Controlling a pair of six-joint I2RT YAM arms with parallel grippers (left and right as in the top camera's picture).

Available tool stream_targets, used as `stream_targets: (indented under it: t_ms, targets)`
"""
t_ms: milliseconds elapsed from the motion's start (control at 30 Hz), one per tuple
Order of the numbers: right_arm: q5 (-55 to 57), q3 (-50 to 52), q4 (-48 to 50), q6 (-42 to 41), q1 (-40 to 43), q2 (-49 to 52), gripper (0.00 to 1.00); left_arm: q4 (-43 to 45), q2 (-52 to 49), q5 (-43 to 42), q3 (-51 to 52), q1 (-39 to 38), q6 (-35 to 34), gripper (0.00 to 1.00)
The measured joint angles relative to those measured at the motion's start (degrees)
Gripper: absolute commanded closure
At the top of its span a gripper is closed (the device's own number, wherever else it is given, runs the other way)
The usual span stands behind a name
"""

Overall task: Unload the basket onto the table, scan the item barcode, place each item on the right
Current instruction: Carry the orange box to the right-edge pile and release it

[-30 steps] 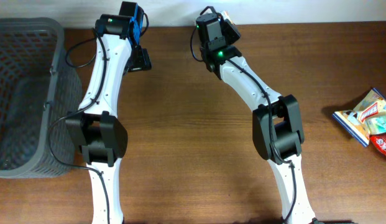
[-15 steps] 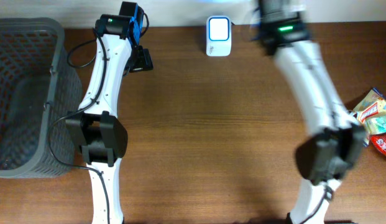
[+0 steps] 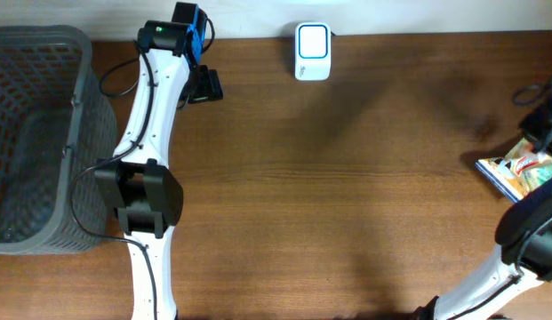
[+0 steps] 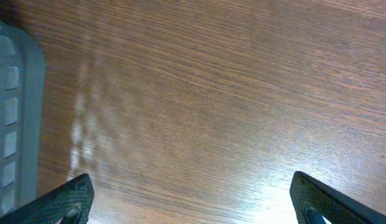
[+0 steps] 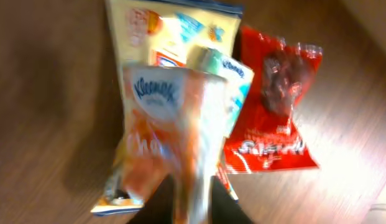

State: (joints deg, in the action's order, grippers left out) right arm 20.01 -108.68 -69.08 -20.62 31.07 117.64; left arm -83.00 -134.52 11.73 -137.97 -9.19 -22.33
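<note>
A white barcode scanner (image 3: 312, 51) stands at the back middle of the table. In the right wrist view, an orange and white Kleenex pack (image 5: 171, 130) stands between the two dark fingers of my right gripper (image 5: 193, 203), above a pile of packets. The pack is motion-blurred, so I cannot tell whether the jaws still clamp it. In the overhead view only part of my right arm (image 3: 542, 116) shows at the far right edge. My left gripper (image 4: 193, 202) is open wide over bare wood, holding nothing, near the back left (image 3: 204, 86).
Under the right gripper lie a red snack packet (image 5: 276, 106) and a yellow packet (image 5: 174, 25). From overhead this pile (image 3: 520, 169) sits at the right edge. A grey mesh basket (image 3: 36, 133) fills the left side, and its rim (image 4: 12, 112) shows in the left wrist view.
My right arm has swung from the scanner at the back middle to the far right, over the pile of packets, uncovering the scanner. The left arm has not moved.
</note>
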Motion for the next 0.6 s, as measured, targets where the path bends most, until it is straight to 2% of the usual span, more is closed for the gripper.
stream_targets:
  t_ms: [33,67,333,433,600]
  targets:
    - [-0.4,0.2,-0.3,0.0,0.7,0.0,0.06,0.1,0.0,-0.3,0.0,-0.1,0.0,0.01]
    - [-0.8,0.3,-0.5,-0.3,1.4,0.0,0.01,0.1,0.0,-0.5,0.0,-0.1,0.0,0.01]
    - [-1.7,0.7,-2.6,-0.3,2.9,-2.5,0.01,0.1,0.0,-1.2,0.0,-0.1,0.0,0.01]
    - [-2.7,1.0,-5.7,-0.4,2.6,-9.0,0.01,0.0,0.0,-2.4,0.0,-0.1,0.0,0.01]
    - [-5.0,1.8,-9.7,-0.4,-2.1,-26.6,0.02,0.0,0.0,-4.3,0.0,-0.1,0.0,0.01]
